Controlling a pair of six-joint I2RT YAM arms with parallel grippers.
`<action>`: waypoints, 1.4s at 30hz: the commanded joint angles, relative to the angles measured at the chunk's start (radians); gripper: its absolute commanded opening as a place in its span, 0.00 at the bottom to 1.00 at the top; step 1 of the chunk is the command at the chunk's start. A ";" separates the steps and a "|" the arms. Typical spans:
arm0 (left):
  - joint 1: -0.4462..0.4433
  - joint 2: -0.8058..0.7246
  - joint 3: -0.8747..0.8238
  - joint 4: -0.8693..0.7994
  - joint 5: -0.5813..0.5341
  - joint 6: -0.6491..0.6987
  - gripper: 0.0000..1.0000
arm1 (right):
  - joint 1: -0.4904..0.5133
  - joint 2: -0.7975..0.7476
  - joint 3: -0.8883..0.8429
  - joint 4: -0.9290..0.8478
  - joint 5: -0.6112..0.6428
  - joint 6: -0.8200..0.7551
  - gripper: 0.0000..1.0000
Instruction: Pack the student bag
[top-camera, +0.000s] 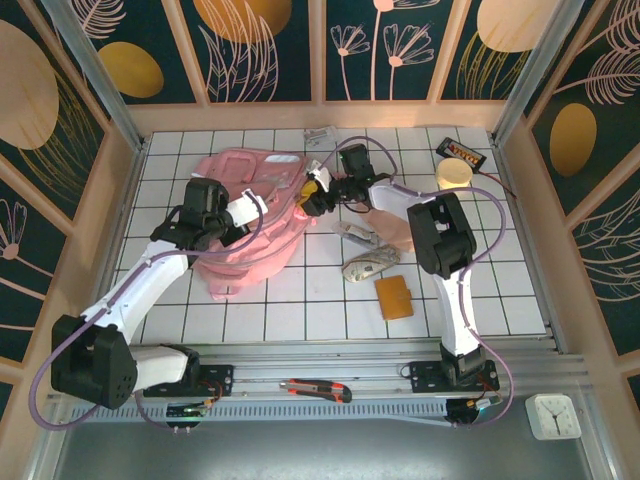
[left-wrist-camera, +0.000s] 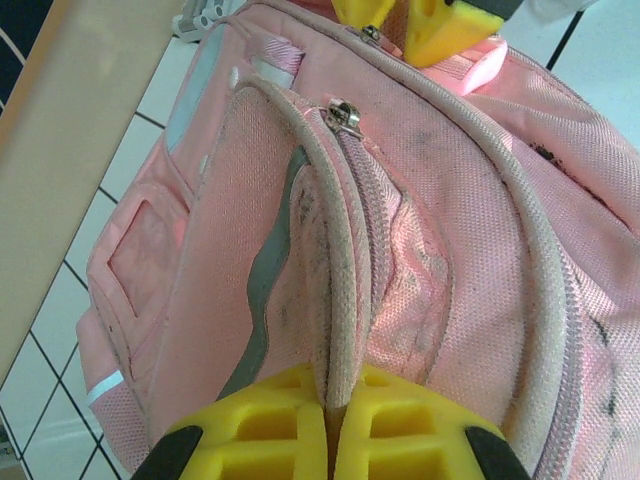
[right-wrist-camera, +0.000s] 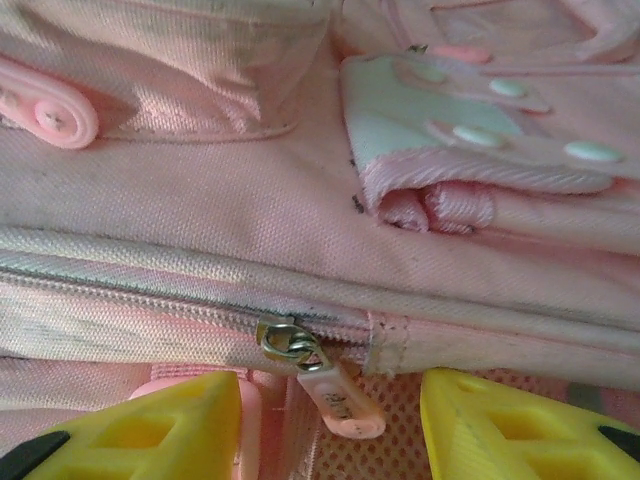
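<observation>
The student bag (top-camera: 250, 215) is a large pink fabric backpack lying left of the table's middle. My left gripper (left-wrist-camera: 335, 405) is shut on the bag's pale piped edge (left-wrist-camera: 335, 300), next to a zipper and a grey reflective strip (left-wrist-camera: 262, 290). In the top view it sits at the bag's left side (top-camera: 258, 205). My right gripper (right-wrist-camera: 330, 392) is open at the bag's right edge (top-camera: 315, 190), and its yellow fingers (right-wrist-camera: 170, 430) stand on either side of a pink zipper pull (right-wrist-camera: 340, 402). The pull hangs from a metal slider (right-wrist-camera: 285, 338) and is not pinched.
Right of the bag lie a pale pink pouch (top-camera: 395, 225), a grey patterned case (top-camera: 368, 265) and an orange wallet (top-camera: 394, 296). A tape roll (top-camera: 454, 174) and a black box (top-camera: 463, 153) sit at the back right. A utility knife (top-camera: 316, 389) rests on the front rail, well to the left of a white clock (top-camera: 553, 415).
</observation>
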 joint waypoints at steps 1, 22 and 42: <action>0.001 -0.052 0.006 0.096 0.043 0.000 0.00 | 0.009 0.027 0.027 -0.060 -0.052 -0.008 0.51; 0.000 -0.066 -0.017 0.119 0.062 -0.033 0.00 | 0.011 -0.007 -0.035 0.055 0.005 0.036 0.02; -0.022 -0.061 -0.027 0.146 -0.020 -0.076 0.00 | 0.042 -0.130 -0.044 -0.196 0.056 -0.058 0.00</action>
